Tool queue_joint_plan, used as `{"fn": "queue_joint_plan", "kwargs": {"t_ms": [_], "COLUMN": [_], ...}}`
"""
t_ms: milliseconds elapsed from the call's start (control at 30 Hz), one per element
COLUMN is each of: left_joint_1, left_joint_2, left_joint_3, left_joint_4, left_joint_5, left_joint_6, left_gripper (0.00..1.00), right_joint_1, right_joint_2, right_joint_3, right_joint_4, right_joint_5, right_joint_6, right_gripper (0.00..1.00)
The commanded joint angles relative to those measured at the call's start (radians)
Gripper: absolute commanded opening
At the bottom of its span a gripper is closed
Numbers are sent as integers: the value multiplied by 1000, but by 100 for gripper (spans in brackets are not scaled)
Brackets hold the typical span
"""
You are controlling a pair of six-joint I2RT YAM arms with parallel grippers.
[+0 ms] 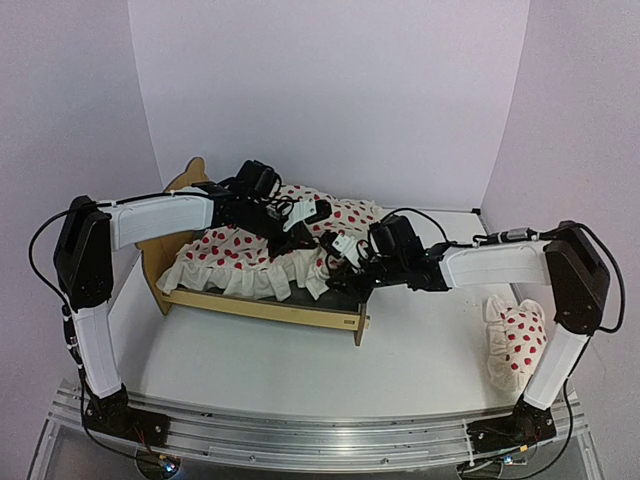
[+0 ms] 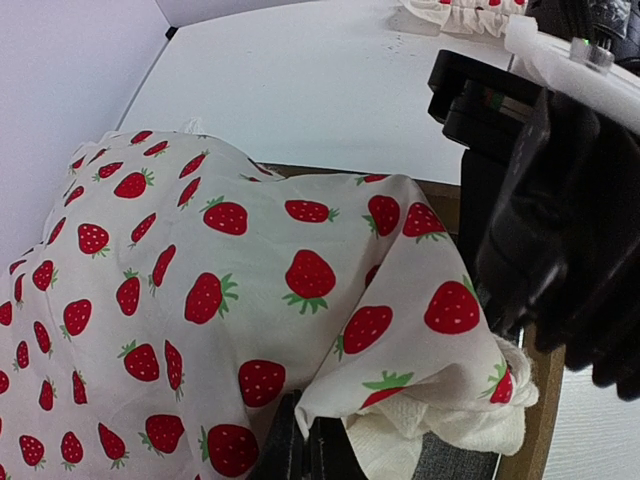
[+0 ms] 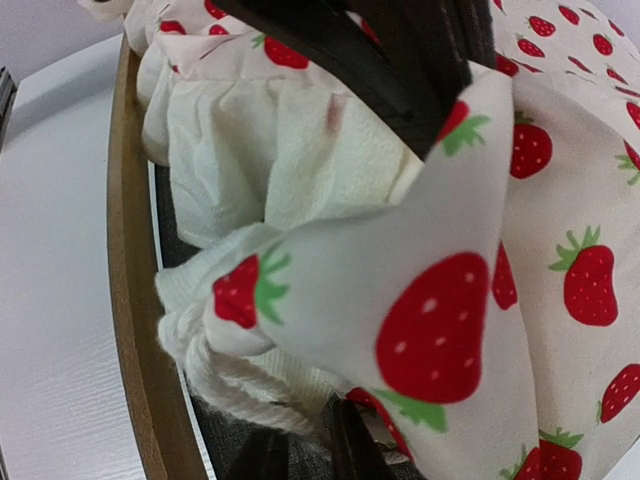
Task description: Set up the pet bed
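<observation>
From above, the pet bed (image 1: pixel 262 306) stands on the bench (image 1: pixel 420 355) left of centre. Its long axis runs left to right on a slight slant, with the headboard (image 1: pixel 190 178) at the left and the footboard (image 1: pixel 361 328) toward the right arm. A strawberry-print duvet (image 1: pixel 235 250) covers it. The left gripper (image 1: pixel 318 214) and the right gripper (image 1: pixel 340 268) meet over the foot end. A pillow (image 1: pixel 517 338) lies well apart, at the right.

In the left wrist view, the duvet drapes over the closed left gripper, and the bed's wooden edge shows at the lower right.

In the right wrist view, the bed's curved wooden rim runs down the left, with the ruffle bunched inside it. The right gripper's fingers sit narrow under the cloth; I cannot tell whether they pinch it.
</observation>
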Motion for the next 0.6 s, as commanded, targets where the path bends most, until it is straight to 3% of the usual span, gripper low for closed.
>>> {"fn": "queue_joint_plan", "kwargs": {"t_ms": [0, 167, 567], "left_joint_1": [13, 29, 50], "left_joint_2": [-58, -61, -56], "left_joint_3": [50, 45, 48], "left_joint_4": [33, 43, 76], "left_joint_5": [17, 16, 10], "left_joint_6": [-9, -16, -21], "left_gripper": [0, 0, 0], "right_joint_1": [6, 6, 57], "right_joint_2": [1, -57, -222], "right_joint_3": [46, 67, 162], "right_joint_4": [47, -20, -229], "right_joint_5": [21, 22, -96], "right_joint_6": [25, 86, 203], "right_gripper": [8, 0, 0]}}
